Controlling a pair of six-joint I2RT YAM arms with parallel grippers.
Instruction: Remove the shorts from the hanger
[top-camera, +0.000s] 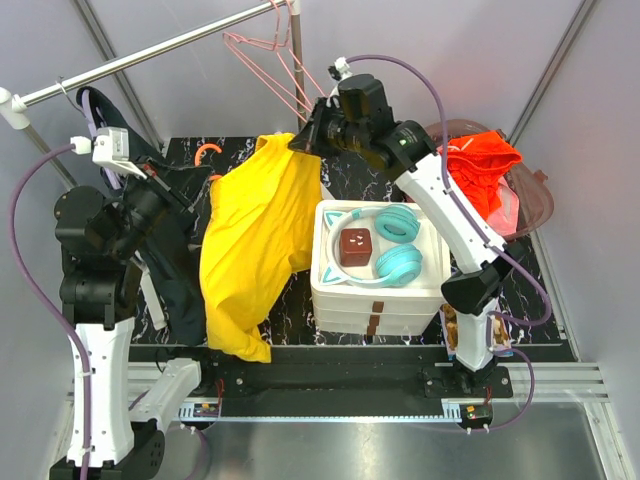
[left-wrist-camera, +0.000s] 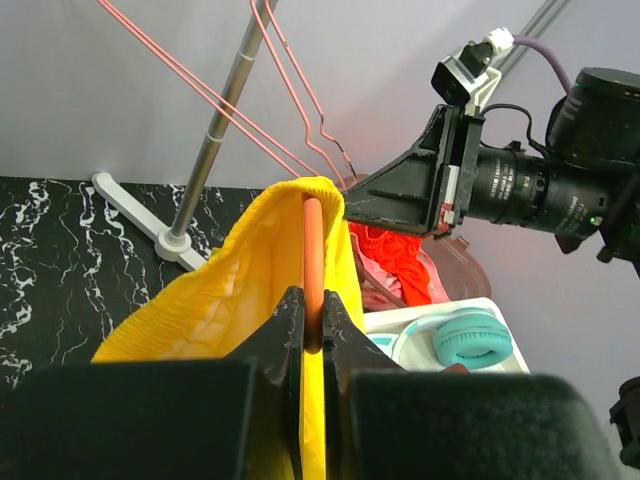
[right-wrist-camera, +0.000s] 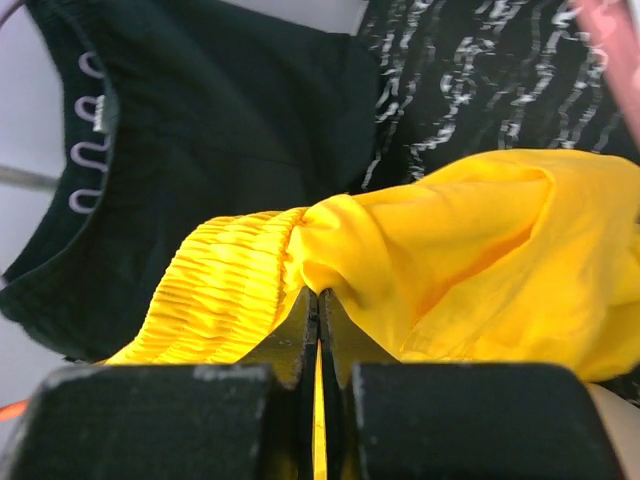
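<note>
Yellow shorts (top-camera: 255, 240) hang over an orange hanger, whose bar (left-wrist-camera: 312, 250) shows in the left wrist view and whose hook (top-camera: 207, 150) shows at the left in the top view. My left gripper (left-wrist-camera: 312, 330) is shut on the orange bar, with yellow cloth (left-wrist-camera: 200, 310) on both sides. My right gripper (top-camera: 297, 143) is at the shorts' upper right corner. It is shut (right-wrist-camera: 318, 300) on a pinch of the yellow fabric (right-wrist-camera: 450, 250) beside the ribbed waistband. It also shows in the left wrist view (left-wrist-camera: 360, 205), at the far end of the bar.
A white drawer box (top-camera: 330, 285) holds teal headphones (top-camera: 395, 250) and a brown cube (top-camera: 355, 245). Pink empty hangers (top-camera: 275, 60) hang on the metal rail (top-camera: 150, 55). A black garment (top-camera: 175, 270) hangs at the left. Red clothes (top-camera: 485, 165) lie in a clear bin.
</note>
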